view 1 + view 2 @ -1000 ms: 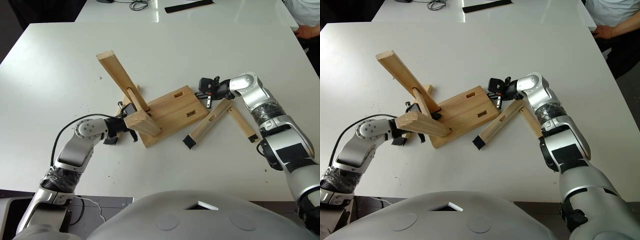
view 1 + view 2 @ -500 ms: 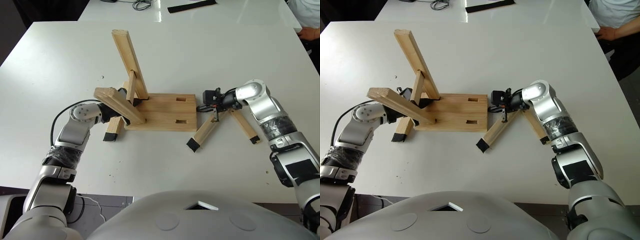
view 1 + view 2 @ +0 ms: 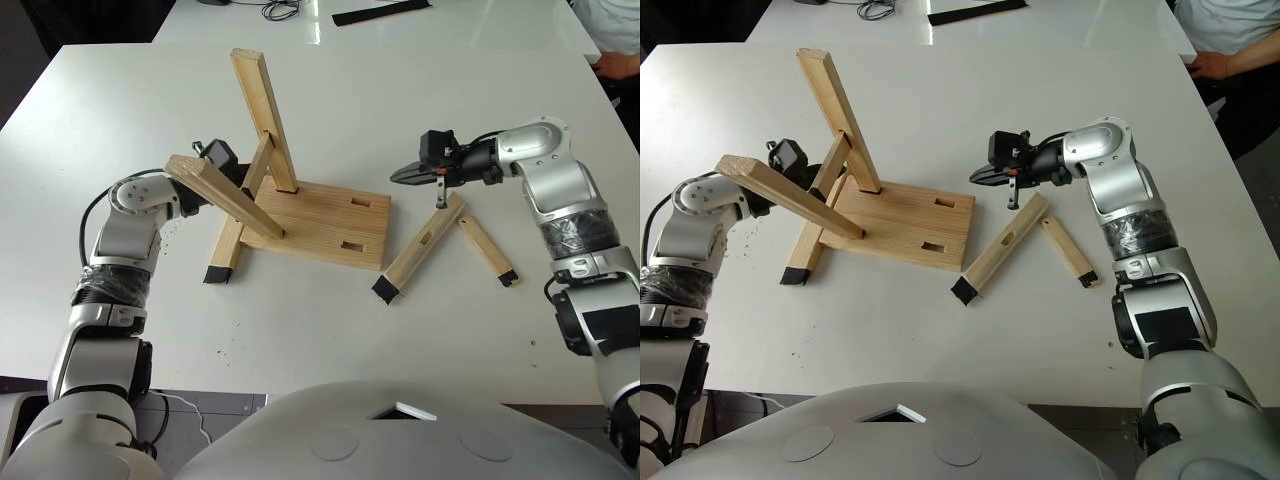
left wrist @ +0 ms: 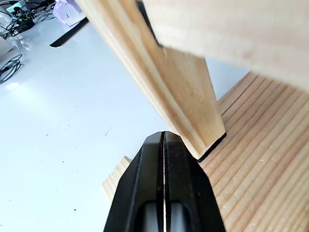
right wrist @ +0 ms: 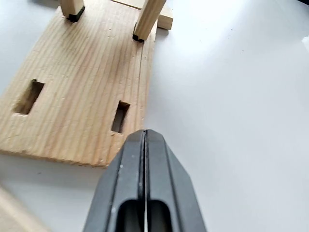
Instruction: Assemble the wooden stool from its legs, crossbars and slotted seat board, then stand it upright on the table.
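Seat board (image 3: 322, 222) lies flat on the white table (image 3: 110, 110) and is the reference for all positions.

Right gripper (image 3: 398, 174): fingers pressed together, nothing between them. It is held off the board's right edge, tips pointing at the board but apart from it. In the right wrist view the tips sit over bare table, just beside the edge nearest the two empty slots (image 5: 119, 117).

Left gripper (image 4: 164, 137): fingers shut flat against each other, empty. It is at the board's left end, tips close to the foot of the slanted leg (image 3: 225, 198), which is seated in the board. Whether they touch cannot be told.

Upright leg (image 3: 266, 120) is also seated in the board's left half and leans away from it. A short crossbar (image 3: 258, 168) bridges the two legs. A black-capped piece (image 3: 226, 250) lies off the board's left edge, cap on the table.

Loose parts right of the board: a slotted leg (image 3: 420, 245) just beside the right edge, and a shorter bar (image 3: 486, 250) beyond it, their upper ends close together.

Arms: both are bent at the elbow, with the forearms aimed inward at the board.

Beyond the board's far side is a second white table with a black strip (image 3: 378, 12) and cables (image 3: 280, 9).
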{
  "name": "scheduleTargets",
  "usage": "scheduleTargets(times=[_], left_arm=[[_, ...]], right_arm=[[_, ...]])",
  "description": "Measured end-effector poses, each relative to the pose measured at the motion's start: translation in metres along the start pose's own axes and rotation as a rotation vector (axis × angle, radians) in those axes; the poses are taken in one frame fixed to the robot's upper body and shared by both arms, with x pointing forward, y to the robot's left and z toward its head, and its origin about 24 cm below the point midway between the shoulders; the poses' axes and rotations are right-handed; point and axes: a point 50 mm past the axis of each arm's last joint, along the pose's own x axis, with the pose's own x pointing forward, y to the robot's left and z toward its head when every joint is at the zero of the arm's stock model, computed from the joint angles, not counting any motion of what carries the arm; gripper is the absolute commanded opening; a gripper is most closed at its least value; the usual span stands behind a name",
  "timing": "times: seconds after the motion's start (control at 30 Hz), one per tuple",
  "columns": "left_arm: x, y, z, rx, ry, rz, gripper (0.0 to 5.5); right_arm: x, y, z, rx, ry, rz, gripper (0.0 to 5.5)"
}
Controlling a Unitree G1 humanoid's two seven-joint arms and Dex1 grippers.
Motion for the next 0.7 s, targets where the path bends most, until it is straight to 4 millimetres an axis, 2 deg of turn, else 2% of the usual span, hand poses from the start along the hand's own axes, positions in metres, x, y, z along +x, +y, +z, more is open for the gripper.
scheduleTargets(times=[0.07,0.13,0.17,0.27,0.33,0.37,0.4,0.47,0.57,0.63,0.7], left_arm=[[-0.006,0.003,-0.003,-0.011,0.02,0.021,0.0],[-0.027,0.01,-0.008,-0.048,0.046,0.078,0.0],[-0.044,0.01,-0.01,-0.077,0.049,0.097,0.0],[-0.079,-0.006,-0.021,-0.161,0.072,0.047,0.0],[-0.104,-0.009,-0.031,-0.238,0.12,0.068,0.0],[-0.12,-0.012,-0.029,-0.27,0.124,0.072,0.0],[-0.126,-0.015,-0.024,-0.281,0.119,0.059,0.0],[-0.126,-0.033,-0.011,-0.296,0.094,-0.049,0.0],[-0.111,-0.074,0.004,-0.334,0.072,-0.253,0.0],[-0.103,-0.097,0.005,-0.351,0.072,-0.343,0.0],[-0.096,-0.119,-0.002,-0.365,0.114,-0.423,0.0]], right_arm=[[0.019,-0.005,-0.004,0.016,0.015,-0.046,0.01],[0.033,-0.01,-0.008,0.028,0.032,-0.105,0.01],[0.037,-0.011,-0.013,0.032,0.045,-0.136,0.01],[0.033,-0.012,-0.024,0.058,0.057,-0.192,0.01],[0.022,-0.013,-0.034,0.076,0.065,-0.239,0.01],[0.016,-0.011,-0.042,0.098,0.07,-0.271,0.01],[0.014,-0.009,-0.048,0.112,0.081,-0.284,0.01],[0.012,-0.004,-0.059,0.144,0.099,-0.304,0.01],[0.017,-0.001,-0.062,0.163,0.088,-0.328,0.01],[0.028,0.001,-0.059,0.169,0.064,-0.316,0.01],[0.042,0.003,-0.054,0.168,0.057,-0.285,0.01]])
